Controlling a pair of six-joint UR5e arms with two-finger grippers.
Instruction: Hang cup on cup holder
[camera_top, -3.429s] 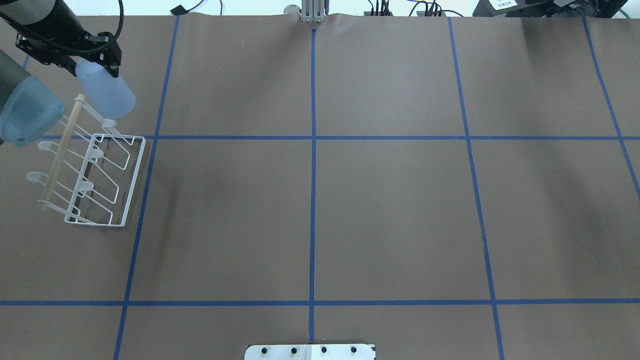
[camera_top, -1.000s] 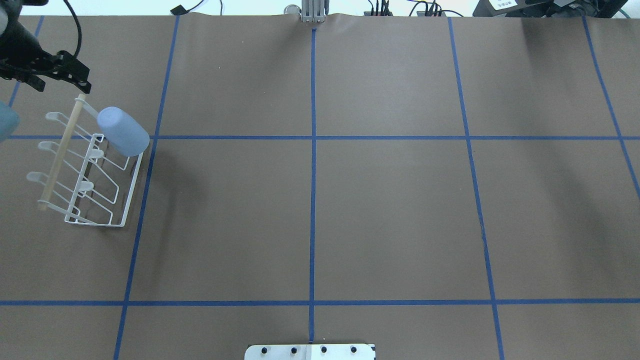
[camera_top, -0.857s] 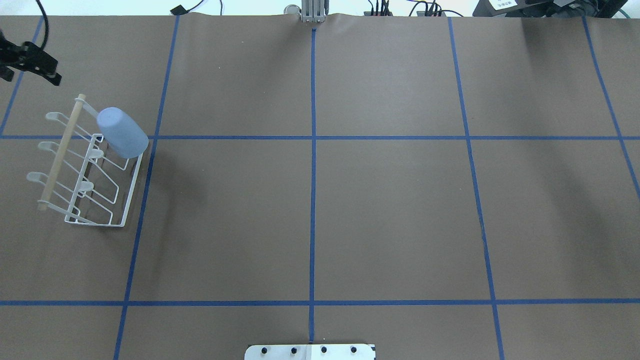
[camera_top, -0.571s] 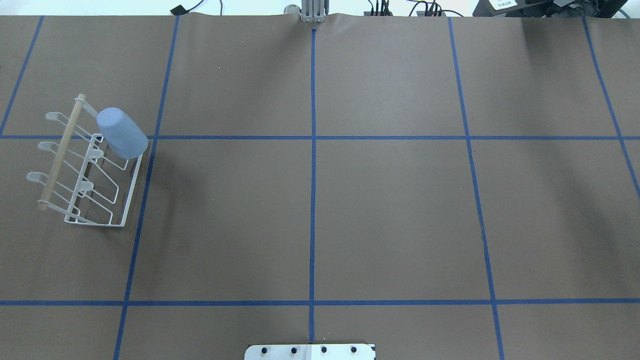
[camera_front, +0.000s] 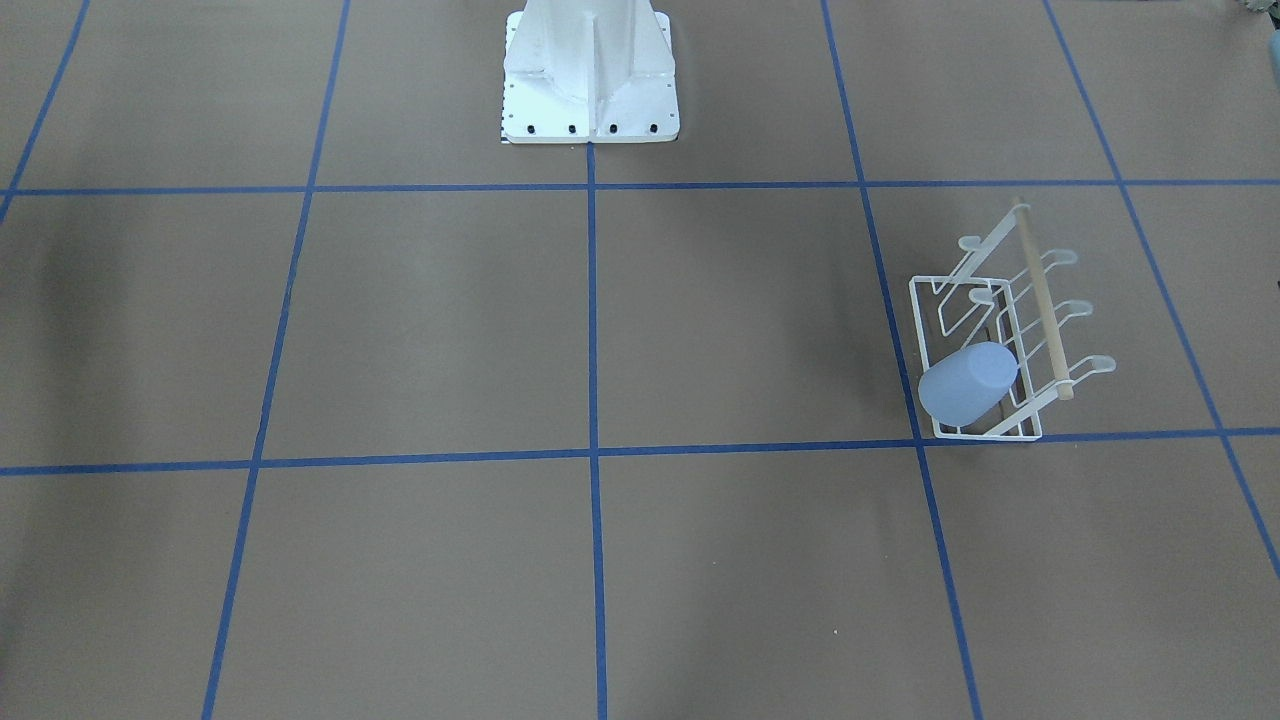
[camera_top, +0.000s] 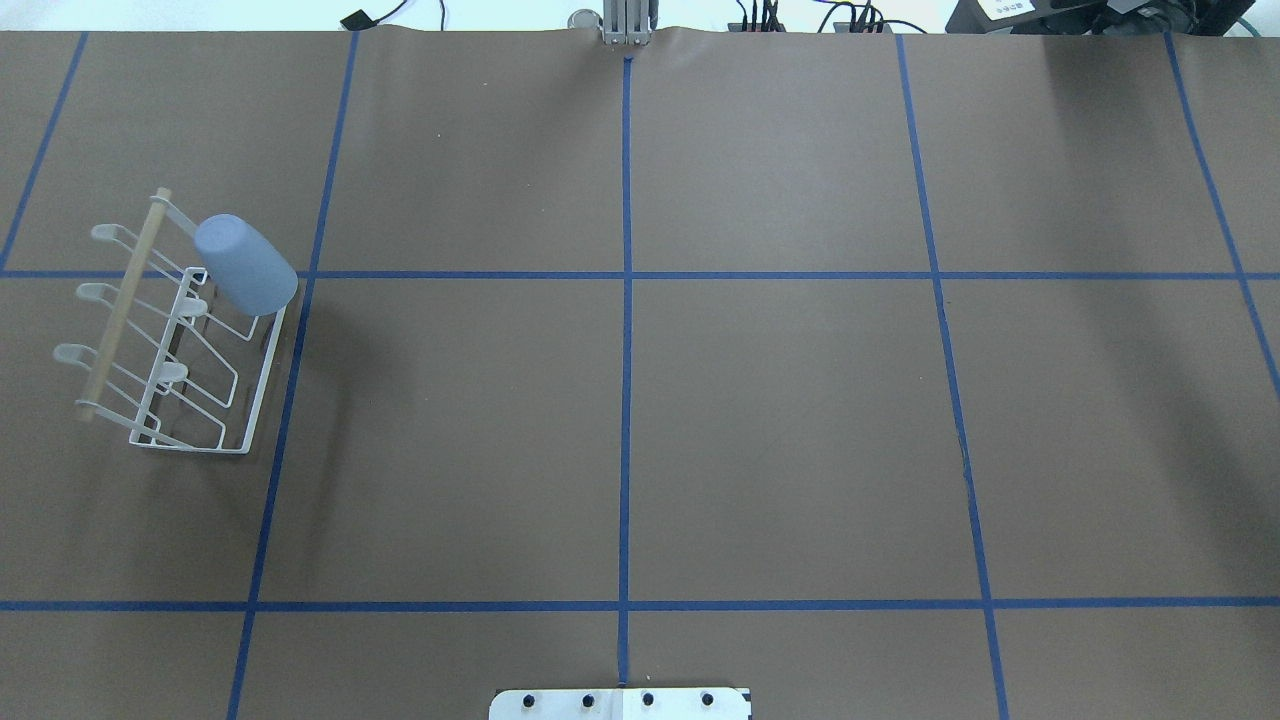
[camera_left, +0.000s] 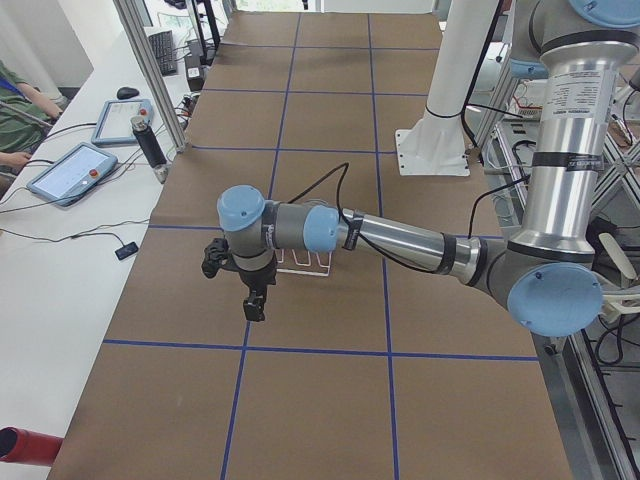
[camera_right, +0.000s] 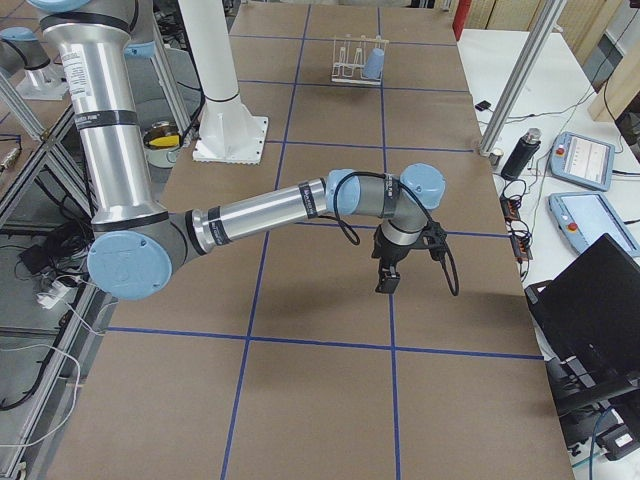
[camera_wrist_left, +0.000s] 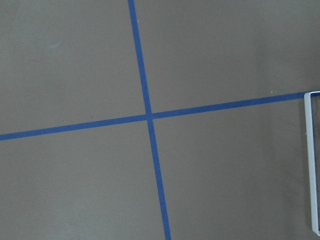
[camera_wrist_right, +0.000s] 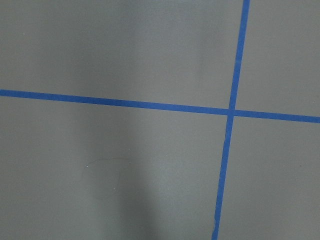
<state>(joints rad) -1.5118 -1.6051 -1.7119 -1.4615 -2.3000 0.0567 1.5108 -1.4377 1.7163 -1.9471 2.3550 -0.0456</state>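
The cup sits upside down over an end prong of the rack. It is tilted, closed end up toward the rod, mouth slanting down and away. The left gripper and right gripper appear only from the side, too unclear to tell whether their jaws are apart or together.

Left arm: upper link upright, bent at the left elbow, forearm stretched out roughly level. Left wrist turned downward, left hand pointing straight down, nothing seen in it. Finger spread not readable from this side view.

Right arm: same pose, upper link upright, right elbow low, forearm reaching out level. Right wrist bent down, right hand pointing down, nothing seen in it. Open or closed unclear.
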